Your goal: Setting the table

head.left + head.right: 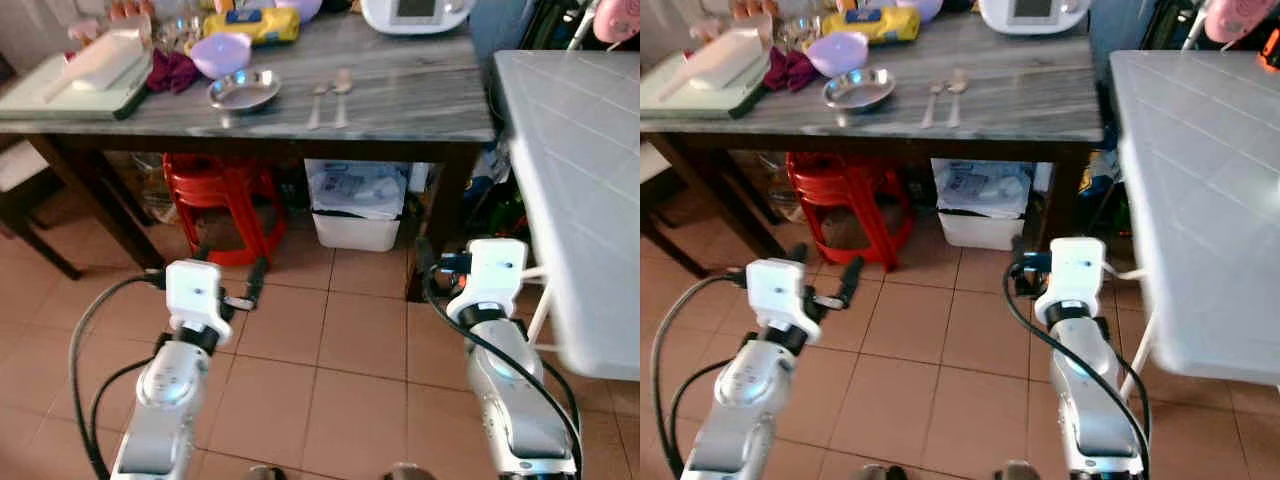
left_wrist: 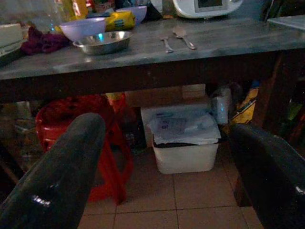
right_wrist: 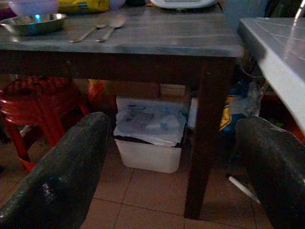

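1. One steel plate [image 1: 243, 91] sits on the table [image 1: 420, 105], near its front edge.
2. Two utensils lie side by side just right of the plate: a fork [image 1: 317, 104] and a spoon [image 1: 342, 92], handles toward the front edge.
3. One lilac bowl [image 1: 221, 52] stands just behind the plate; a second bowl [image 1: 300, 8] of the same colour is further back.
4. One yellow packet [image 1: 252, 25] lies behind the first bowl; its print is too small to read.
5. One dark red cloth [image 1: 172, 71] lies left of the bowl, beside a pale green tray [image 1: 60, 92] that carries a white board.
6. One white appliance [image 1: 415, 14] with a screen stands at the back; nothing on it can be read.
7. The table is grey wood-grain on dark legs. Under it stand one stack of red stools [image 1: 222, 205] and one white bin [image 1: 357, 204] stuffed with paper and bags.
8. A second, white table [image 1: 580, 170] stands to the right. The floor is terracotta tile [image 1: 340, 330].
9. The left gripper [image 2: 164, 167] hangs low before the table, its fingers spread wide apart and empty.
10. The right gripper [image 3: 174, 164] hangs likewise, fingers parted and grasping nothing.
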{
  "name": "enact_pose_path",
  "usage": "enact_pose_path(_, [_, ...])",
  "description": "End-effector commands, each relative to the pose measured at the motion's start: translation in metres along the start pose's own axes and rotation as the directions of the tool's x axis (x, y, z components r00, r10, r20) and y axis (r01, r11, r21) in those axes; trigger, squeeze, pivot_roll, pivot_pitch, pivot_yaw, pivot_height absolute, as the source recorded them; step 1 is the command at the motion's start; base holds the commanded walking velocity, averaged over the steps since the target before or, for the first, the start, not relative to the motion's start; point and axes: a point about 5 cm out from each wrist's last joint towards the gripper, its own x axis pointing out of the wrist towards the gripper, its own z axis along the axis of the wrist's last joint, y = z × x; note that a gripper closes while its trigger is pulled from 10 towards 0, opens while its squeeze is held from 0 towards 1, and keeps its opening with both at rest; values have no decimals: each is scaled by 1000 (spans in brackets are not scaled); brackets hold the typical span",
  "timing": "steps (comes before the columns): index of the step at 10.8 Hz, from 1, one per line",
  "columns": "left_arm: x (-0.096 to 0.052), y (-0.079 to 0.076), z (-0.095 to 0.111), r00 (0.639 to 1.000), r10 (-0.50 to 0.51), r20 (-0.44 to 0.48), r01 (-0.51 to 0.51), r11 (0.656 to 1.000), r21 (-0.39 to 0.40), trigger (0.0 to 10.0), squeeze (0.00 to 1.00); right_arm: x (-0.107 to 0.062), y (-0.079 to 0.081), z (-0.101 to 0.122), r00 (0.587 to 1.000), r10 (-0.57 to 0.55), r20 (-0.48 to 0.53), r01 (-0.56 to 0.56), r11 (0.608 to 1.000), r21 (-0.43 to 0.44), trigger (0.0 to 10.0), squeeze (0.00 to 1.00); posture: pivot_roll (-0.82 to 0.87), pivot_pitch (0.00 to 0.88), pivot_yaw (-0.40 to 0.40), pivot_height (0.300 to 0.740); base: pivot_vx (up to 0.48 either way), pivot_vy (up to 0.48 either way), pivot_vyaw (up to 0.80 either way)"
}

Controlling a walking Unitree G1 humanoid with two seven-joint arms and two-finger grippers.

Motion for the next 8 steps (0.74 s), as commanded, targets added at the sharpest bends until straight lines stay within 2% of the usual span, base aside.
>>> enact_pose_path(1, [-1, -4, 0, 1000, -15, -2, 15, 1000, -6, 10000, 0, 0, -6, 1, 1000, -21, 6, 21, 1000, -4, 10000, 0, -74, 153, 91, 740, 0, -398, 0])
enact_pose_path(2, [-1, -4, 0, 1000, -16, -3, 16, 1000, -8, 10000, 0, 0, -5, 1, 1000, -18, 3, 18, 1000, 10, 10000, 0, -74, 153, 91, 740, 0, -401, 0])
enact_pose_path(3, [-1, -4, 0, 1000, -16, -2, 16, 1000, -10, 10000, 0, 0, -5, 0, 1000, -20, -2, 20, 1000, 11, 10000, 0, -73, 155, 91, 740, 0, -401, -581])
enact_pose_path(8, [0, -7, 3, 999, -32, 4, 32, 999, -20, 10000, 0, -5, -4, 3, 1000, -17, 24, 17, 1000, -19, 10000, 0, -80, 168, 100, 740, 0, -402, 0])
